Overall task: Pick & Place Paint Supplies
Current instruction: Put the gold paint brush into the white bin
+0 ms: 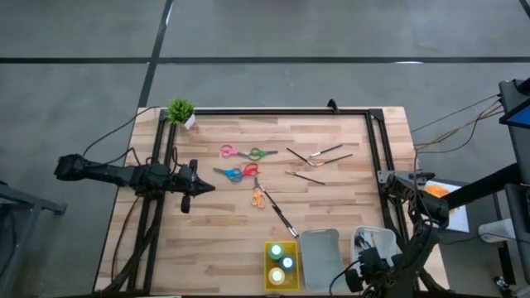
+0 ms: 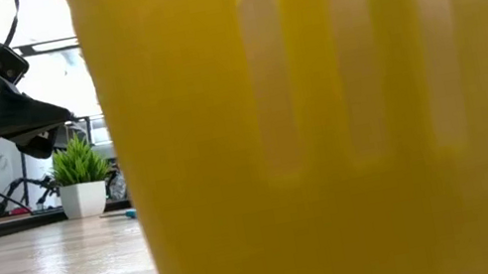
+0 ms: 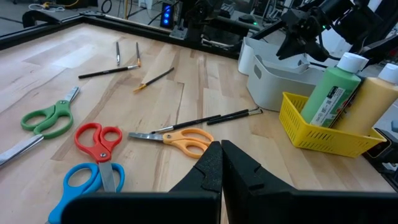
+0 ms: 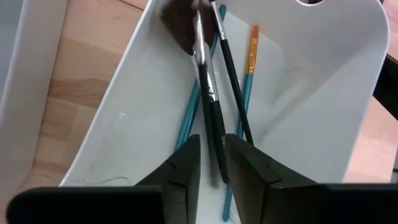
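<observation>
Several scissors lie flat mid-table: pink [image 1: 228,151], green [image 1: 262,153], blue [image 1: 228,173], red [image 1: 249,170] and orange [image 1: 259,197]. Thin brushes [image 1: 313,156] lie to the right of them, and two more brushes lie end to end by the orange pair. Three paint bottles [image 1: 281,263] stand in the yellow tray [image 1: 269,248]. My left gripper [image 3: 221,148] is shut and hovers left of the scissors, touching nothing. My right gripper [image 4: 213,138] is open a little inside the white tray [image 4: 323,93]. A stubby dark brush [image 4: 205,68] and thin brushes [image 4: 247,81] lie there. My right gripper comes from above with one finger on either side of the stubby brush's black handle [image 4: 216,146], near its free end. The brush lies along the tray floor, bristles toward the tray's wall. I cannot tell whether the fingers touch the handle.
A grey tray [image 1: 321,257] sits between the yellow and white trays at the near edge. A small potted plant [image 1: 181,111] stands at the far left corner. A dark frame [image 1: 273,110] runs along the table's far and side edges. The yellow tray wall [image 2: 322,123] fills the low view.
</observation>
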You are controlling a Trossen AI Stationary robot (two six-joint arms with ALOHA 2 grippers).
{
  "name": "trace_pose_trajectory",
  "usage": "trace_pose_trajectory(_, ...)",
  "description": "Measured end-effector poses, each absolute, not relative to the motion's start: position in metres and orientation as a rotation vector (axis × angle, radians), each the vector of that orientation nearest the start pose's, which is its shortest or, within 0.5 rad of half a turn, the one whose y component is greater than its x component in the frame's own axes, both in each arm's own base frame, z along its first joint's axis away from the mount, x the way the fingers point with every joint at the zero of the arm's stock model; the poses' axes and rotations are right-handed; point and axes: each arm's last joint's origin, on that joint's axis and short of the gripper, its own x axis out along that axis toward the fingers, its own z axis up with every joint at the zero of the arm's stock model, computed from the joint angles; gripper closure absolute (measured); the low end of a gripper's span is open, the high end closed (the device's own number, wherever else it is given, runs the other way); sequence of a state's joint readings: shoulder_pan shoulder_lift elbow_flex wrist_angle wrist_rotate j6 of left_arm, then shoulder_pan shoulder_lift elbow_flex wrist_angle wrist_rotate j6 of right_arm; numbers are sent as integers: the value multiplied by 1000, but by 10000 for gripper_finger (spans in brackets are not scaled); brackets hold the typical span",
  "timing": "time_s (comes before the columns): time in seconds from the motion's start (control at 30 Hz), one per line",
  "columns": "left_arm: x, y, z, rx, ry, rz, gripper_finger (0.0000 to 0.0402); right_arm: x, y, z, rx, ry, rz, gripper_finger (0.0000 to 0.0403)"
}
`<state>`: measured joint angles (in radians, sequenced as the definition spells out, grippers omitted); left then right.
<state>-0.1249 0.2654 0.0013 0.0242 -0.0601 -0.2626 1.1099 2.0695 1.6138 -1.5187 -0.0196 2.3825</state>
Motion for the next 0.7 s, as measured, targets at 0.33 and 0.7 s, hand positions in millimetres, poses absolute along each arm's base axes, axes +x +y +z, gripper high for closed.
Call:
trace_pose_trajectory(0.33, 111, -12, 144, -239, 246, -33, 401, 158, 315, 202, 650, 1220, -1242, 323)
trace_pose_trajectory(0.7, 111, -12, 144, -239, 246, -33, 401, 165, 257, 274, 643, 1281, -992, 323)
